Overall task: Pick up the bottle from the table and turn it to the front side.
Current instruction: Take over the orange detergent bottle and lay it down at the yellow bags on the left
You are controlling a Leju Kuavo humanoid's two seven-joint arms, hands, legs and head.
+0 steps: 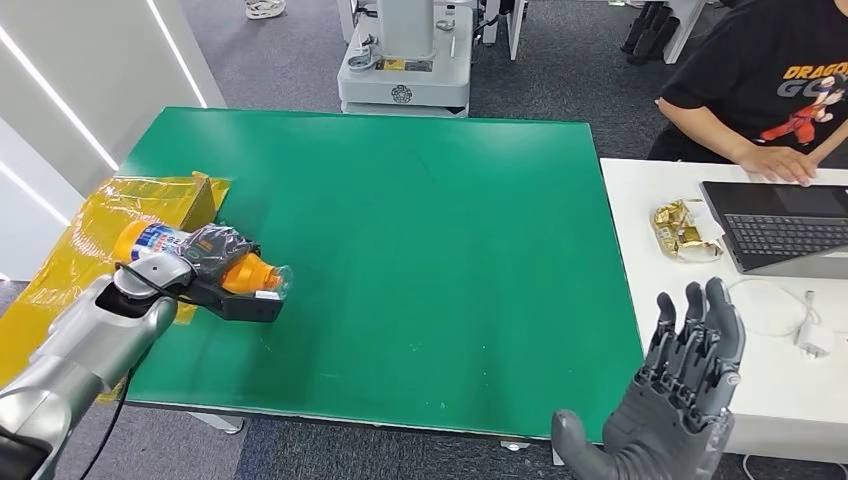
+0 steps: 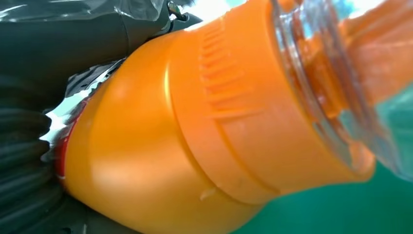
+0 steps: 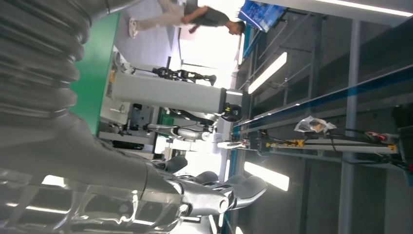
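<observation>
the left hand (image 1: 215, 252) grips the bottle (image 1: 205, 258) on its side, low over the green worktop (image 1: 420, 240) at about nine o'clock beside yellow wrapping (image 1: 90, 235). the right hand (image 1: 675, 385) is spread and empty at five o'clock. the pick-up looks done; next it likely calls for rotating the label frontward.
</observation>
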